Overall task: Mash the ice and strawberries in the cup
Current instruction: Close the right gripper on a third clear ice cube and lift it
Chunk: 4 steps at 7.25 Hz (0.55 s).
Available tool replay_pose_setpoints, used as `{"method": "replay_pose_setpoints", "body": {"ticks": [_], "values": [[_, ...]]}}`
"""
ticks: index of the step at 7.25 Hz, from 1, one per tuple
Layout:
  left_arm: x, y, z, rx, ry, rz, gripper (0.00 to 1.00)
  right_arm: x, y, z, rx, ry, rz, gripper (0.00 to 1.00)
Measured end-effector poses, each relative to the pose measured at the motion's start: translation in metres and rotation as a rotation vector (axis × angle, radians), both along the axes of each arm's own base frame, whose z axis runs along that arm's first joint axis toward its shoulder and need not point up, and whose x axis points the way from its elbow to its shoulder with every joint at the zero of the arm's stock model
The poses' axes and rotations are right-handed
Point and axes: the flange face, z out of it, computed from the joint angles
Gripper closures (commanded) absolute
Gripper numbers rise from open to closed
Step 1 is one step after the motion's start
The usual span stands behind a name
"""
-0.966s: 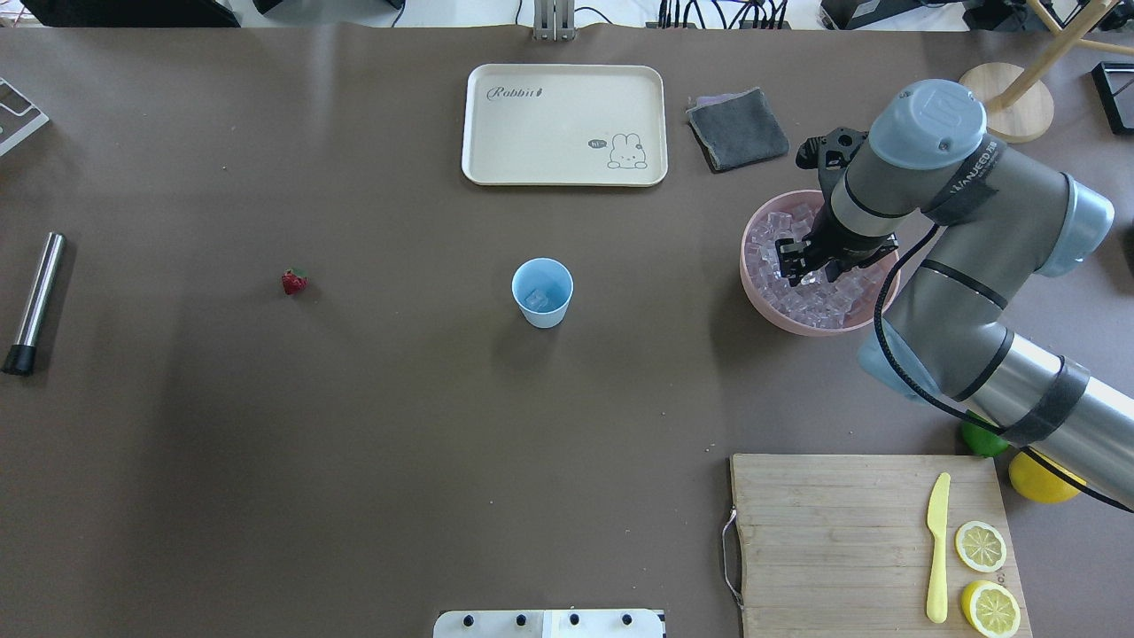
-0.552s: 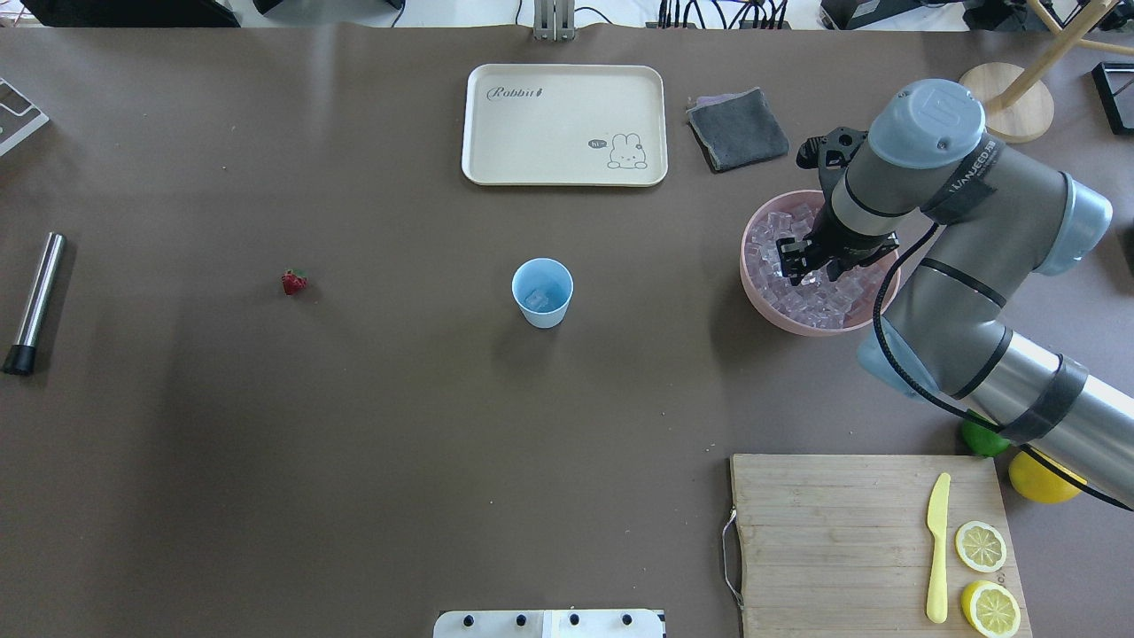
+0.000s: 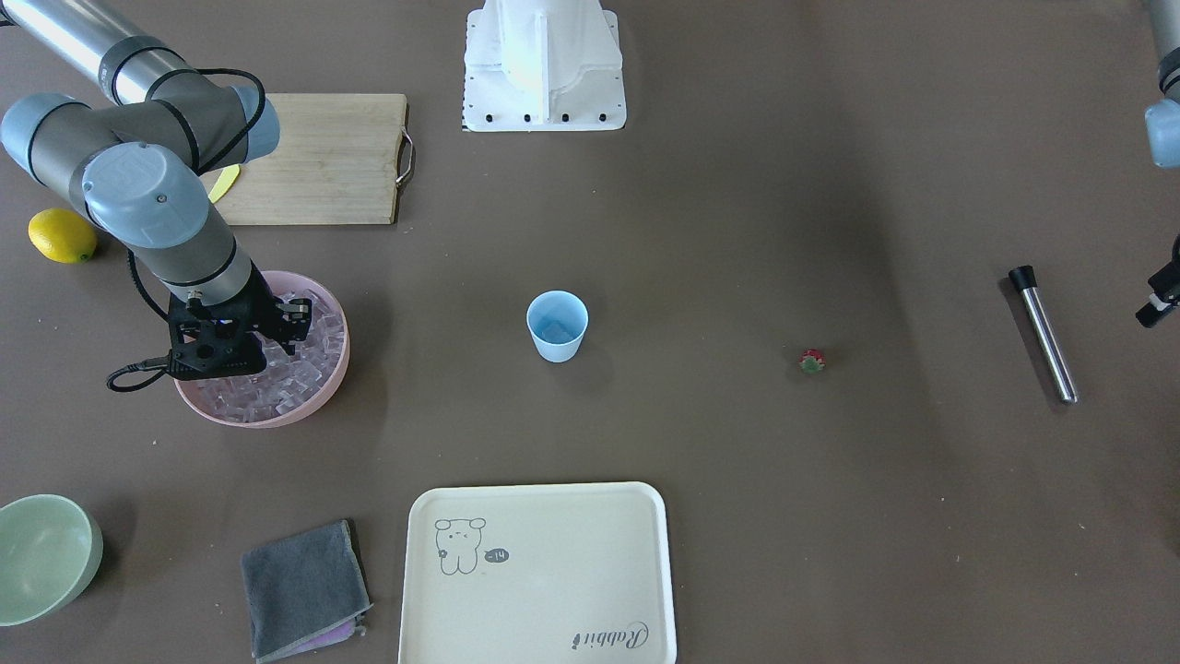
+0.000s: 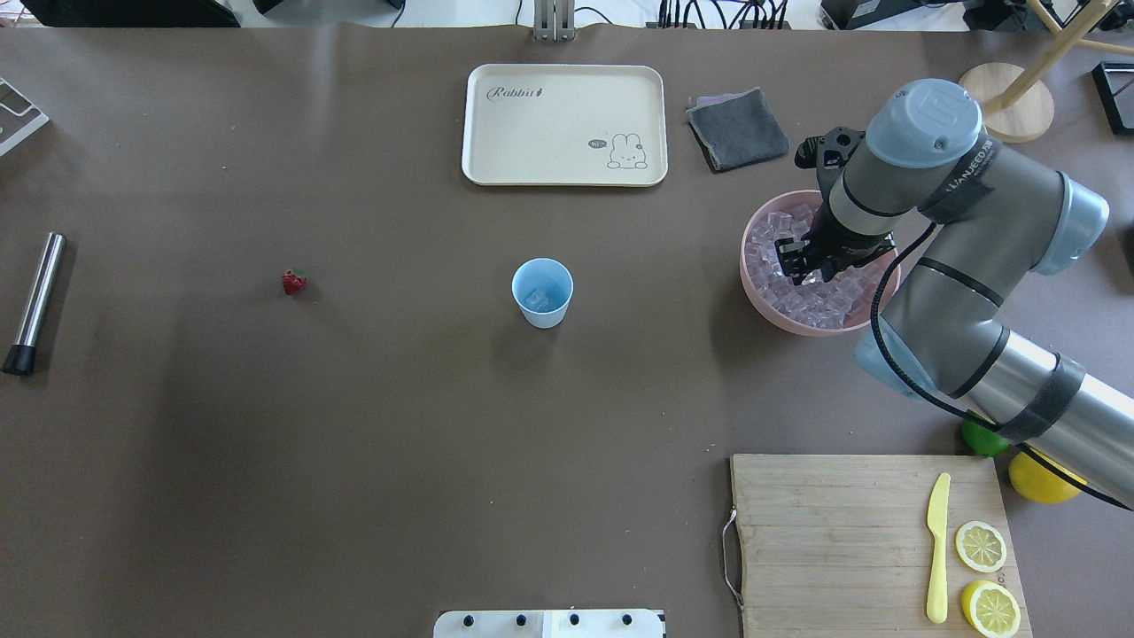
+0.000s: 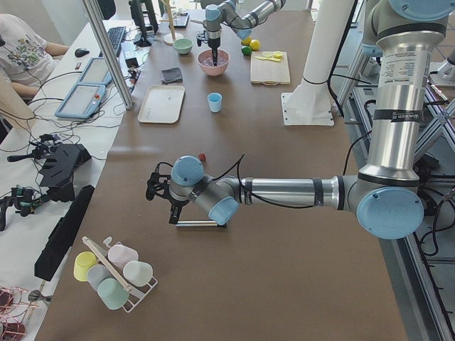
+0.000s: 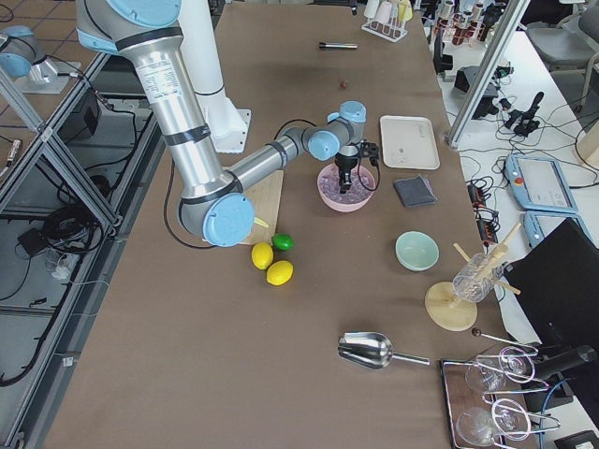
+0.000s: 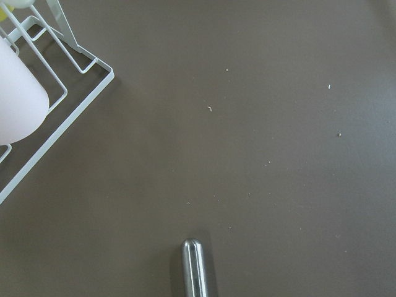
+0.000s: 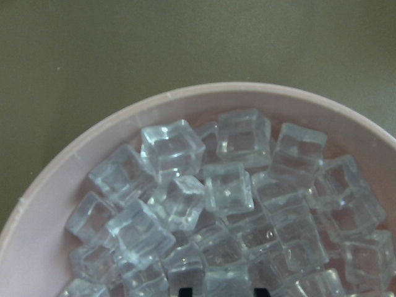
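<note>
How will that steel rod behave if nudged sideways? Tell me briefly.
The steel rod lies on its side, round and smooth, so it would probably roll. Its polished metal looks rigid and is likely slippery to pinch.

The light-blue cup stands upright in the middle of the table, with one clear cube inside. The ice, many clear cubes, is heaped in a pink bowl, well apart from the cup. The small red strawberry lies on the table at the cup's other side.
</note>
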Motion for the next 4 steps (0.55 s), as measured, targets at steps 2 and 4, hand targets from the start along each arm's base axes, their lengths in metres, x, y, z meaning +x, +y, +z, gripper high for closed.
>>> {"method": "replay_pose_setpoints", "body": {"ticks": [2, 4], "values": [[-0.0005, 0.0009, 0.0004, 0.006, 0.002, -0.001, 0.03, 0.0002, 0.0002, -0.0013, 0.000, -0.001, 0.003, 0.89], [-0.0002, 0.0015, 0.0005, 0.009, 0.002, -0.001, 0.03, 0.0028, 0.0008, -0.0070, 0.006, -0.009, 0.006, 1.00]]}}
